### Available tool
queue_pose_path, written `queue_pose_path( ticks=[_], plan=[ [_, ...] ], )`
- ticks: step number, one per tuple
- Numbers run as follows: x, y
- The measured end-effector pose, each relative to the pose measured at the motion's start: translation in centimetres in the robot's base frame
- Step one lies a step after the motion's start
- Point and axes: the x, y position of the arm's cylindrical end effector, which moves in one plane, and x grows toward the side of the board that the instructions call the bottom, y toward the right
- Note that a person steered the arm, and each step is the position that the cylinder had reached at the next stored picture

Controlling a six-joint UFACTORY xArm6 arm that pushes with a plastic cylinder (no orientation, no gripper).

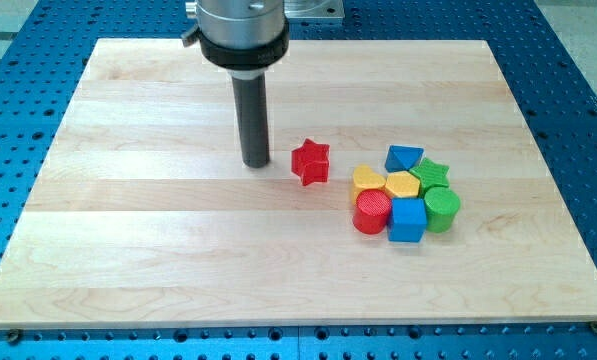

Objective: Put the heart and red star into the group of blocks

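Note:
The red star (311, 161) lies alone on the wooden board, a short way left of a tight group of blocks. The group holds a yellow heart (368, 180), a yellow hexagon (402, 185), a blue triangle (404, 157), a green star (433, 172), a red cylinder (372, 212), a blue cube (408, 219) and a green cylinder (442, 208). The yellow heart sits on the group's left edge, touching the hexagon and the red cylinder. My tip (256, 163) rests on the board just left of the red star, with a small gap between them.
The wooden board (128, 250) lies on a blue perforated table (578, 100). The arm's grey mount (240, 25) hangs over the board's top edge.

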Motion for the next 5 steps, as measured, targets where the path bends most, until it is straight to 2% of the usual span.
queue_pose_path(
  ticks=[1, 2, 3, 5],
  plan=[
    [0.0, 6.5],
    [-0.1, 0.7],
    [1.5, 1.7],
    [1.5, 9.7]
  ],
)
